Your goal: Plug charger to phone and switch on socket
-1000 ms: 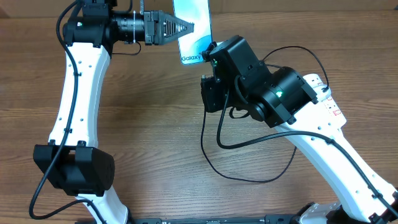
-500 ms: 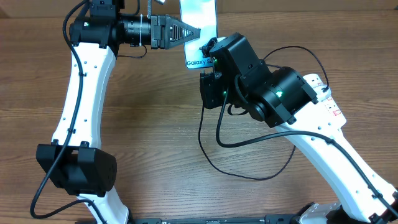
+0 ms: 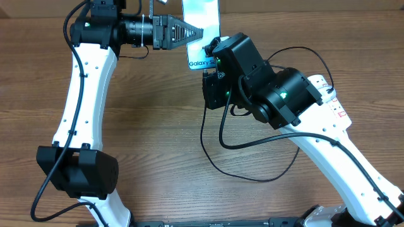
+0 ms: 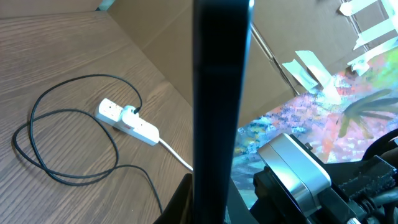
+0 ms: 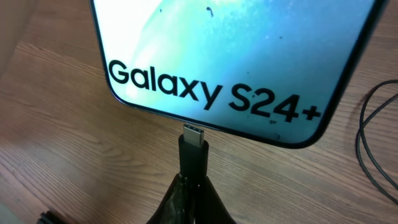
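My left gripper [image 3: 198, 31] is shut on the phone [image 3: 202, 25] and holds it up at the table's far side, with the "Galaxy" end toward the right arm. The left wrist view shows the phone [image 4: 221, 93] edge-on as a dark bar between the fingers [image 4: 184, 202]. My right gripper [image 5: 196, 193] is shut on the charger's black plug [image 5: 193, 158]. Its silver tip [image 5: 193, 133] meets the bottom edge of the phone [image 5: 249, 50]. The charger cable [image 3: 252, 178] loops across the table to the white socket [image 3: 332, 101], which is also in the left wrist view [image 4: 127, 121].
The black cable lies in wide loops [image 4: 62, 143] on the wooden table in front of the socket. A thick white cord [image 4: 177, 155] runs off from the socket. A cardboard wall [image 4: 161, 50] stands behind the table. The right arm's bulky wrist [image 3: 252, 75] hides its fingers from above.
A second ago the phone was slightly further left. The left arm carried it slightly right to the plug tip. It has held still for the last half second.
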Tool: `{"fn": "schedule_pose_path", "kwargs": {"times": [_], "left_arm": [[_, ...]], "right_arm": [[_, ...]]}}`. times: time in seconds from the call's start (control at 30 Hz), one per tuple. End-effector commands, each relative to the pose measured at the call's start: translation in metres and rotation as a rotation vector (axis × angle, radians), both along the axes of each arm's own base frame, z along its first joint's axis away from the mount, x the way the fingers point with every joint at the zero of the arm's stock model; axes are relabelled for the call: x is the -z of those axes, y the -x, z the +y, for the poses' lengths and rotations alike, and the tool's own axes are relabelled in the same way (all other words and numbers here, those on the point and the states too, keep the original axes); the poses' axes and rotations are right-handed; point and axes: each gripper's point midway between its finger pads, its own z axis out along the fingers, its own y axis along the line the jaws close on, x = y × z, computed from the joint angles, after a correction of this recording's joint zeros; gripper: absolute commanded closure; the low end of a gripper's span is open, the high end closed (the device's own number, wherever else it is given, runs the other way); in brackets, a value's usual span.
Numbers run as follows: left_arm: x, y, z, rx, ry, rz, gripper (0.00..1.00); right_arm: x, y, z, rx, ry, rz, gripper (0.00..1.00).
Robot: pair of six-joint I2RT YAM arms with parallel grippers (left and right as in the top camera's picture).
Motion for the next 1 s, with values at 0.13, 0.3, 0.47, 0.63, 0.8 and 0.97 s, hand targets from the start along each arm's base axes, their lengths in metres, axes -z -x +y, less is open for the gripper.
{"fn": "schedule_pose_path", "kwargs": {"times": [0.13, 0.3, 0.47, 0.63, 0.8, 0.97], "left_arm": [[-0.0161, 0.0105, -0.0010, 0.051, 0.050, -0.030, 0.96], [-0.0161, 0.0103, -0.0007, 0.048, 0.050, -0.018, 0.96], [-0.0168, 0.0110, -0.0006, 0.053, 0.054, -0.018, 0.96], [-0.0212, 0.0150, -0.0002, 0.077, 0.079, -0.019, 0.96], [-0.0211, 0.0149, -0.0002, 0.077, 0.078, -0.020, 0.96], [-0.0209, 0.0146, -0.0001, 0.075, 0.077, -0.021, 0.96]], "right_arm": [[-0.0127, -0.0064, -0.0025, 0.044, -0.018, -0.031, 0.96], [-0.0119, -0.0059, -0.0029, 0.054, -0.021, -0.022, 0.96], [-0.0126, -0.0065, -0.0023, 0.057, -0.026, -0.023, 0.96], [-0.0116, -0.0068, -0.0018, 0.058, -0.027, -0.019, 0.96], [-0.0121, -0.0073, -0.0014, 0.059, -0.029, -0.022, 0.96], [-0.0135, -0.0084, -0.0005, 0.058, -0.034, -0.028, 0.96]]}}
